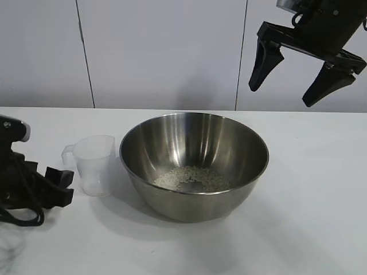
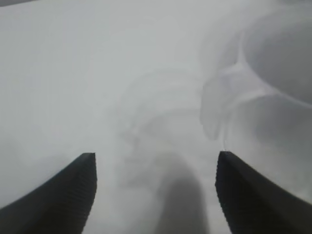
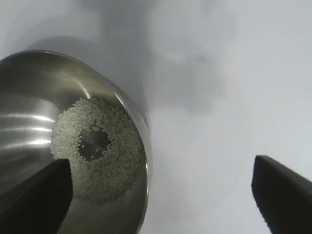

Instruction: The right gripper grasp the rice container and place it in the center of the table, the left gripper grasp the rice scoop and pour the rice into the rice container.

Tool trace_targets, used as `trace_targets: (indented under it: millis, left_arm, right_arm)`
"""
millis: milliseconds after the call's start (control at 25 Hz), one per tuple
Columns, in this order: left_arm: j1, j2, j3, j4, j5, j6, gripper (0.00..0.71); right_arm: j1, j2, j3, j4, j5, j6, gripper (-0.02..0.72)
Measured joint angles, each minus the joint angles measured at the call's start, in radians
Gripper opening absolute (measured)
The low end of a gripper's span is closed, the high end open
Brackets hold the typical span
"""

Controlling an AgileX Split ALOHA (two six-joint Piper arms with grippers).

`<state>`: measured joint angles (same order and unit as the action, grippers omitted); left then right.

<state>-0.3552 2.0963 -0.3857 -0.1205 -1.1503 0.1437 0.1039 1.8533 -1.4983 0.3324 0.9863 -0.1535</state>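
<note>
The rice container (image 1: 229, 143), a wide steel bowl, stands mid-table with a shallow heap of rice (image 1: 192, 179) in its bottom. Just left of it the rice scoop (image 1: 94, 163), a translucent plastic cup, stands upright on the table (image 1: 309, 223), its handle toward my left gripper (image 1: 64, 186). That gripper rests low at the left edge, open and apart from the scoop. In the left wrist view its fingers (image 2: 73, 195) hold nothing, with the scoop (image 2: 273, 131) off to one side. My right gripper (image 1: 292, 86) hangs open high above the bowl's right side; its wrist view shows the bowl (image 3: 29, 97) and rice (image 3: 112, 165) below.
A black cable loops from my left gripper at the table's left edge. Behind the table runs a pale panelled wall (image 1: 160, 51). White tabletop stretches to the right of and in front of the bowl.
</note>
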Motion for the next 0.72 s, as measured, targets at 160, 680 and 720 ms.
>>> trace_targets:
  millis: [160, 680, 720]
  left_arm:
    - [0.0, -0.112, 0.069, -0.001, 0.0, -0.023, 0.662]
    - [0.0, -0.743, -0.273, -0.012, 1.317, -0.132, 0.693]
    - [0.0, -0.747, -0.35, -0.019, 1.428, -0.133, 0.693]
  right_arm:
    - [0.0, 0.0, 0.0, 0.0, 0.004, 0.0, 0.694]
    - [0.0, 0.0, 0.0, 0.0, 0.01, 0.0, 0.694]
    - [0.0, 0.0, 0.0, 0.0, 0.01, 0.0, 0.694]
